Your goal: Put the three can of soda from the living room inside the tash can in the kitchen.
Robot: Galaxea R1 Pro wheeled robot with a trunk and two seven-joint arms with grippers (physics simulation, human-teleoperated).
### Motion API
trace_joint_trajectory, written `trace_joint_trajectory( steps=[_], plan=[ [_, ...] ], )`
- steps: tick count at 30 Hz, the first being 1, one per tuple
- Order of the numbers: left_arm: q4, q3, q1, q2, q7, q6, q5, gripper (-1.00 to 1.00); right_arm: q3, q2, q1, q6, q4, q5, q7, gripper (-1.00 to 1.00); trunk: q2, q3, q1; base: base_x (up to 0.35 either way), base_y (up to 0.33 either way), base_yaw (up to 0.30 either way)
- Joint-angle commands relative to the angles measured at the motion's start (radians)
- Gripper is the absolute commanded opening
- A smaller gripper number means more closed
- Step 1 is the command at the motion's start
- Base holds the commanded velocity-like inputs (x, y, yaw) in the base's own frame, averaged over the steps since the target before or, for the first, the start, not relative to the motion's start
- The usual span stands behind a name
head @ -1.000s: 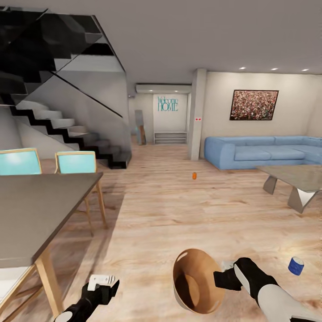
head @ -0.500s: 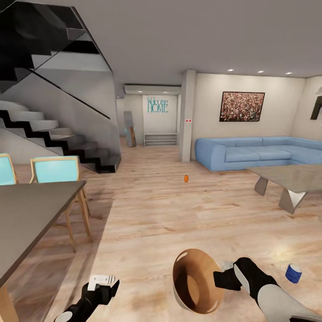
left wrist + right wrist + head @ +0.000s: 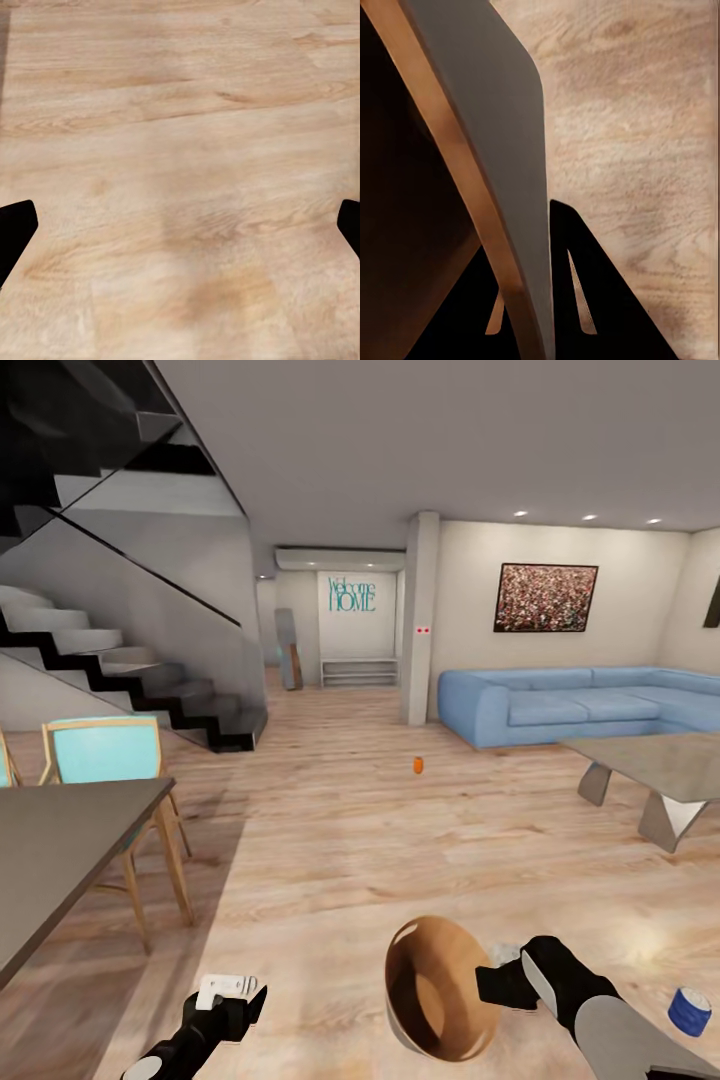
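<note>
In the head view the tash can (image 3: 435,990), brown inside and pale outside, hangs tilted low in front of me, its mouth facing the camera. My right gripper (image 3: 497,982) is shut on its rim. The right wrist view has the fingers (image 3: 592,307) straddling the can's wall (image 3: 487,135), one inside and one outside. A bright orange can of soda (image 3: 418,764) stands far ahead on the wood floor. Close at the lower right, a blue can of soda (image 3: 690,1010) sits on the floor. My left gripper (image 3: 228,1000) is open and holds nothing; its fingertips (image 3: 15,232) frame bare floor.
A dark dining table (image 3: 60,850) and a turquoise chair (image 3: 105,750) stand at the left, with black stairs (image 3: 130,670) behind. The blue sofa (image 3: 580,705) and a grey-brown table (image 3: 660,760) fill the right. A pillar (image 3: 420,620) rises beyond the orange can.
The camera has turned and advanced: table and chairs slid off to the left, and the blue can sits lower and further right in the picture. Both grippers and the tash can keep their pose.
</note>
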Motion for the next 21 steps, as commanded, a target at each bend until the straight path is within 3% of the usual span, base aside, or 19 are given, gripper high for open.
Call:
trace_joint_trajectory(
  steps=[1, 12, 21],
  plan=[
    [0.0, 0.0, 0.0, 0.0, 0.0, 0.0, 0.0, 1.0, -0.006, 0.0, -0.001, 0.004, -0.001, -0.024, 0.009, -1.0, 0.0, 0.0, 0.0, 0.322, 0.0, 0.0],
    [0.0, 0.0, 0.0, 0.0, 0.0, 0.0, 0.0, 1.0, -0.007, 0.003, -0.001, 0.003, -0.001, -0.024, 0.008, -1.0, 0.0, 0.0, 0.0, 0.322, 0.0, -0.01],
    [0.0, 0.0, 0.0, 0.0, 0.0, 0.0, 0.001, 1.0, -0.008, -0.002, -0.001, 0.002, -0.001, -0.024, 0.009, -1.0, 0.0, 0.006, 0.0, 0.323, 0.0, -0.172]
  ],
)
